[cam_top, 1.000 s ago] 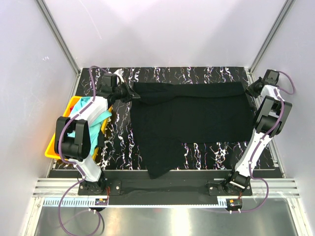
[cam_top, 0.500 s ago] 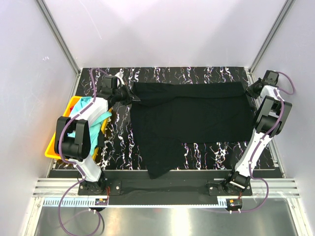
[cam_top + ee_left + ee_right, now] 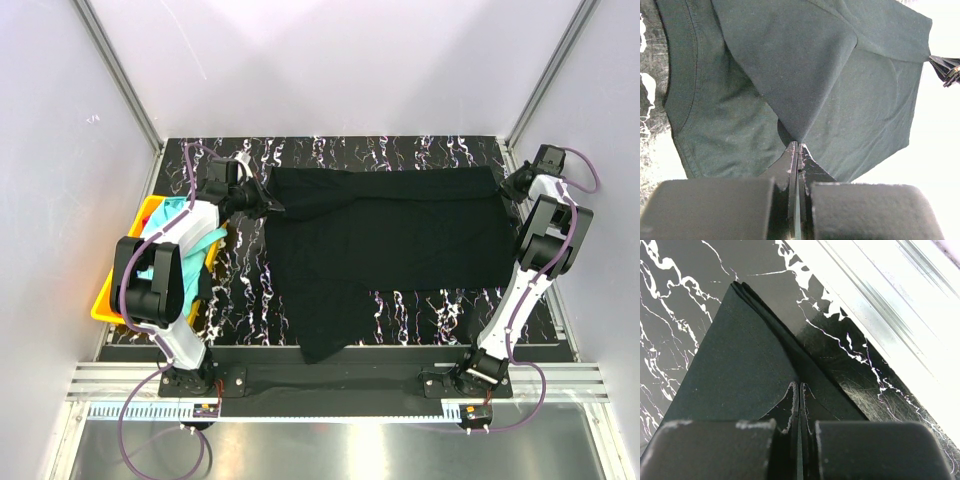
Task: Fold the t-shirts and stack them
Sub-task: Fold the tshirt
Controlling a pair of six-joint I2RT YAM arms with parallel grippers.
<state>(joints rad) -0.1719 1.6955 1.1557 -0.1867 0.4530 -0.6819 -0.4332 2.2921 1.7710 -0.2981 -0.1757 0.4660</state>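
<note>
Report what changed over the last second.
The left gripper, shut on the black t-shirt's far-left corner, shifted slightly toward the near edge, tugging that corner along. The right gripper stayed clamped on the far-right corner, and the yellow bin did not move.

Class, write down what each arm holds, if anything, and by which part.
Both hold the black shirt: the left jaws pinch its folded far-left corner, the right jaws its far-right corner.

T-shirt [image 3: 390, 240] spread across table [image 3: 400, 150] — bin [image 3: 103, 300] holding other shirts [image 3: 168, 212] at left.
</note>
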